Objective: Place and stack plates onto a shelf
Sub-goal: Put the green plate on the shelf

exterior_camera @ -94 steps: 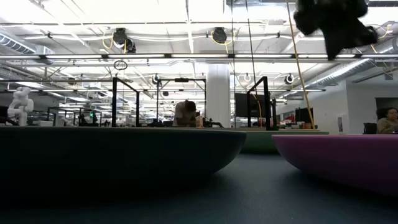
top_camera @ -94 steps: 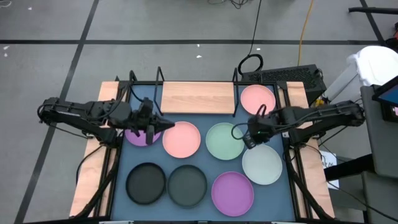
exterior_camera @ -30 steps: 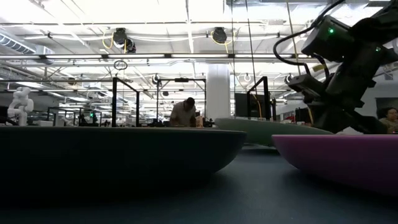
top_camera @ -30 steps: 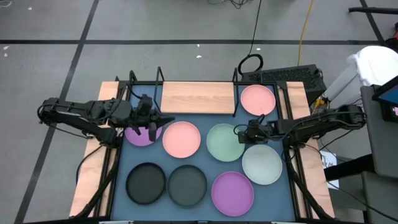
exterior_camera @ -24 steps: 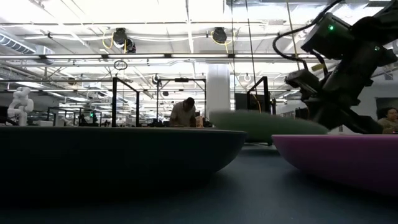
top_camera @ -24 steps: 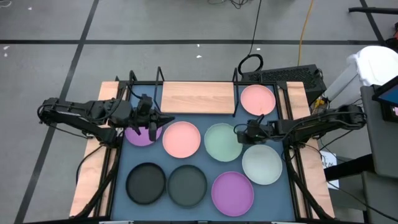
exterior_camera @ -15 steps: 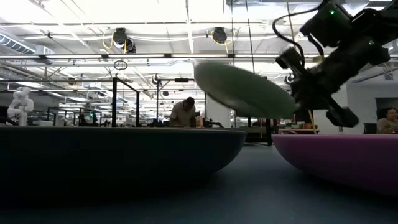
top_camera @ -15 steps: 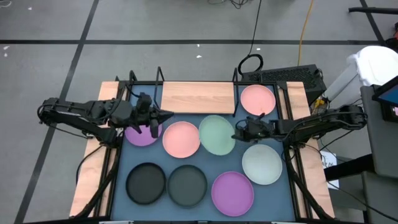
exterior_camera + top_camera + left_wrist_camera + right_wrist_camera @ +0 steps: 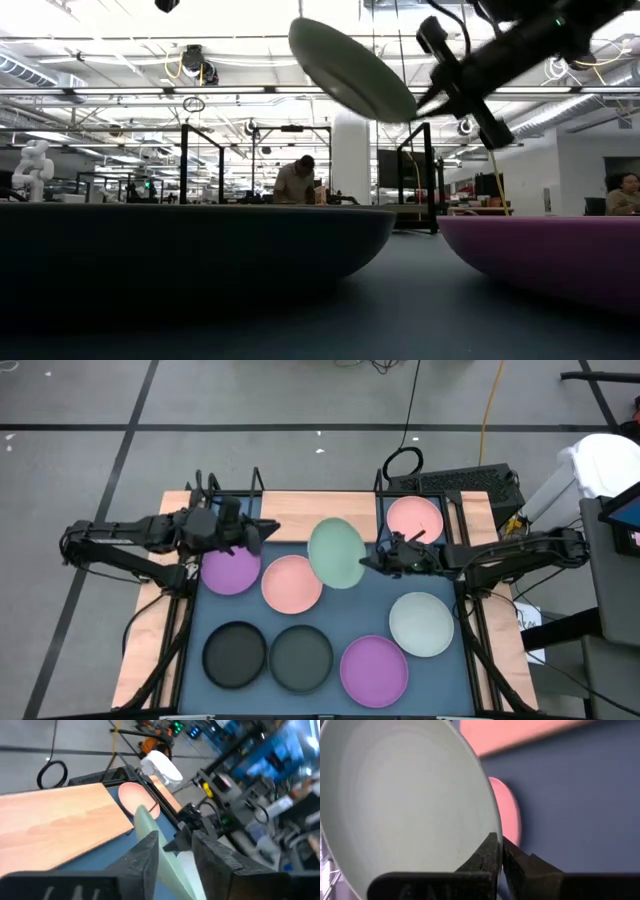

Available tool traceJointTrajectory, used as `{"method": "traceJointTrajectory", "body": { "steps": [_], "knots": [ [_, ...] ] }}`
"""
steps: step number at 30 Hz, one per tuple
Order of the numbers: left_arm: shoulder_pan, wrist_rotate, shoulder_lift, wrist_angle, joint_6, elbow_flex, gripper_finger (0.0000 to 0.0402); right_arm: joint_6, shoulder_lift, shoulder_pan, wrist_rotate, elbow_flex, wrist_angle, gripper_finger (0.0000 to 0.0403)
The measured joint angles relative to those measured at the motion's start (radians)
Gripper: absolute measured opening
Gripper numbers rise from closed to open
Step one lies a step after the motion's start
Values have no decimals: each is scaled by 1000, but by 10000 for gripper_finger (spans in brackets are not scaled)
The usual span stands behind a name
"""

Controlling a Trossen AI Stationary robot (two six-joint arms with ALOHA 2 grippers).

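Observation:
My right gripper (image 9: pixel 372 561) is shut on the mint green plate (image 9: pixel 336 553), held tilted in the air above the blue mat, near the front edge of the wooden shelf (image 9: pixel 318 517). One pink plate (image 9: pixel 414 520) lies flat on the mat, to the right of the shelf. My left gripper (image 9: pixel 268 530) is open and empty above the shelf's left end, beyond the purple plate (image 9: pixel 231 570); its wrist view shows the gap between its fingers (image 9: pixel 177 855). The other plates lie flat on the mat. My right gripper pinches the mint plate's rim (image 9: pixel 495 834) on the plate's right side, one finger (image 9: pixel 489 854) on the inner face and one on the underside. The fingers come level from the table's right. The plate is lifted clear and tilted, its free left side highest (image 9: pixel 300 30).
On the blue mat (image 9: pixel 360 610) lie two pink plates (image 9: pixel 292 583), two dark grey plates (image 9: pixel 235 654) (image 9: pixel 301 657), two purple plates (image 9: pixel 374 670) and a whitish plate (image 9: pixel 421 623). Black wire posts (image 9: pixel 380 510) stand at the shelf's ends. A person sits in the room behind (image 9: pixel 296 182).
My right gripper has risen and gone toward the table's far left, lifting the mint plate clear of the mat; the plate has tipped from flat to steeply tilted. My left gripper has gone a little toward the far edge.

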Motion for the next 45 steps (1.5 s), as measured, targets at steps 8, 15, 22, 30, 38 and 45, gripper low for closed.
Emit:
{"method": "traceJointTrajectory", "body": {
  "steps": [8,15,22,30,38,45],
  "knots": [
    [79,86,0,34,-143,0,166,-33,0,-17,72,101,-58,0],
    [135,158,0,17,-261,0,207,-15,0,-60,86,124,-87,0],
    [219,297,30,44,-311,1,238,29,0,-85,34,125,-96,0],
    [281,422,50,44,-294,6,239,-26,0,-104,34,232,-150,0],
    [353,406,150,-201,-126,276,239,-98,1,-145,34,370,-398,0],
    [420,493,327,-494,34,576,239,-154,22,-185,36,410,-411,0]
  ]
}}
